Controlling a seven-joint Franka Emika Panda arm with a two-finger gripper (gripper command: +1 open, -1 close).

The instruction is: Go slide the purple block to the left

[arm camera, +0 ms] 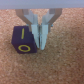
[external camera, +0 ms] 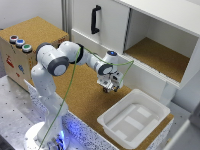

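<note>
The purple block is a small dark purple cube with yellow marks, lying on the cork board. In the wrist view my gripper stands right beside it, with the fingers close together and nothing between them. One finger is against or nearly against the block's side. In the exterior view the gripper hangs low over the cork board, just beside the white tray. The block cannot be made out there.
A white tray sits near the gripper on the exterior view's right. A white cabinet with a black handle and an open shelf stands behind. A cork box with round buttons is at the left.
</note>
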